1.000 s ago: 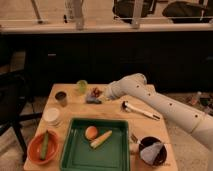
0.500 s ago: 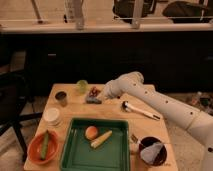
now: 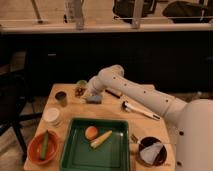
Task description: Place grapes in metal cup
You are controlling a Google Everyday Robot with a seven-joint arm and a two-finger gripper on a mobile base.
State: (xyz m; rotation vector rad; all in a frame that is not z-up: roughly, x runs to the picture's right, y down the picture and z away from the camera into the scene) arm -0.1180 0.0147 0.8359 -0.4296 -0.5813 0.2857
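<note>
The grapes [image 3: 79,91] are a small dark reddish cluster held in my gripper above the wooden table's back left. The metal cup [image 3: 61,98] is a small dark grey cylinder standing upright to the left of the grapes and a little nearer to me. My gripper [image 3: 87,92] is at the end of the white arm, well above the table, holding the grapes and partly hidden by the wrist.
A yellow-green cup [image 3: 81,83] stands behind the grapes. A blue-grey pad [image 3: 93,99] lies under the wrist. A white round container [image 3: 52,116], an orange bowl [image 3: 44,146], a green tray [image 3: 100,150] with an orange fruit [image 3: 91,132], a utensil [image 3: 140,111] and a dark bowl [image 3: 151,151] fill the rest.
The arm has swung left, bringing the gripper from right of the blue-grey pad to its left. The grapes have moved with the gripper; the other objects have not moved.
</note>
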